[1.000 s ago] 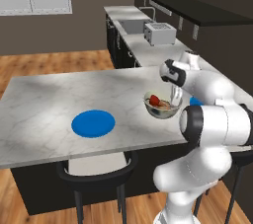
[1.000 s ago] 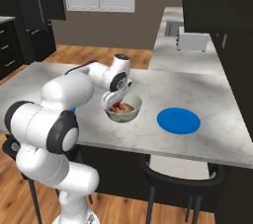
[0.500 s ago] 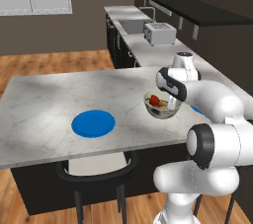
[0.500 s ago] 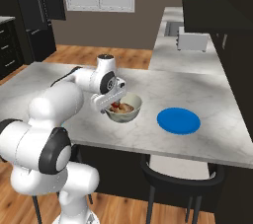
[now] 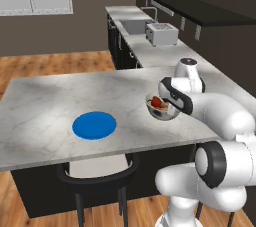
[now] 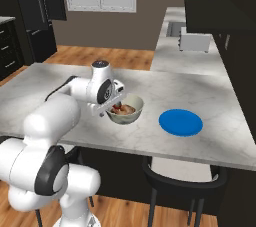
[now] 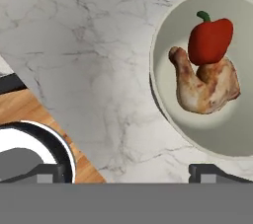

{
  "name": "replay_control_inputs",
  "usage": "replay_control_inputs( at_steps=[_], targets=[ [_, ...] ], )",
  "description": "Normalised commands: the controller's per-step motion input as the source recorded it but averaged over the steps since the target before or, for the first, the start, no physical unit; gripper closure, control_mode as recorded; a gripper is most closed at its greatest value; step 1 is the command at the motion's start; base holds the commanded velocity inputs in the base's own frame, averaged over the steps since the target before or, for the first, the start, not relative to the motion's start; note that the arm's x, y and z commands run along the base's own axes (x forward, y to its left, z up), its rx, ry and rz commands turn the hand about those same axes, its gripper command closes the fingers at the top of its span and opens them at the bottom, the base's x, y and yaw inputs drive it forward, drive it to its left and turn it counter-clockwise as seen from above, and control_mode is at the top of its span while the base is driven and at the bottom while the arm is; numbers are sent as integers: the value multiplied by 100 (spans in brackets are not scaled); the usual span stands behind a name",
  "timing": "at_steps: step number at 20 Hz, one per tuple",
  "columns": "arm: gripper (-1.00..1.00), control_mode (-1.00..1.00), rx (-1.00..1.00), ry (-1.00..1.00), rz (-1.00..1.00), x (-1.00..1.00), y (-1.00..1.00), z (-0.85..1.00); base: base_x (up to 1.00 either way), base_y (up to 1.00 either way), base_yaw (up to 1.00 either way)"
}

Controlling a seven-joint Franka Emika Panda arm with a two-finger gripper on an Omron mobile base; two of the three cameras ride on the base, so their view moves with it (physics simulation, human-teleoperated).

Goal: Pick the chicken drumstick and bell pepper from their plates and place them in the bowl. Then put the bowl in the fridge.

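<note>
Since the earlier frames the arm has swung its hand around toward the near rim of the bowl (image 6: 126, 109), while the bowl itself sits in the same spot on the marble island counter (image 5: 60, 101). At centre left of the right base view the gripper (image 6: 112, 106) hovers just beside the bowl. Its tips poke up far apart at the bottom of the hand view, so the jaws are spread and hold nothing. At upper right of the hand view, the bell pepper (image 7: 210, 40) lies touching the chicken drumstick (image 7: 205, 86) inside the bowl. A blue plate (image 5: 94, 125) lies bare at left of centre, well apart from the bowl
</note>
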Motion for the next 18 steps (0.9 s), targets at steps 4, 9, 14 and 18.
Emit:
replay_control_inputs(
  at_steps=[4, 9, 14, 18],
  targets=[
    [-100, -100, 0, -11, 19, 3, -12, -1, 0, 0, 0],
    [-100, -100, 0, -2, 29, -1, -35, -5, 0, 0, 0],
    [-100, -100, -2, 0, 31, 10, -35, -4, 0, 0, 0],
    [-100, -100, -2, 0, 37, 16, -34, -2, 0, 0, 0]
  ],
)
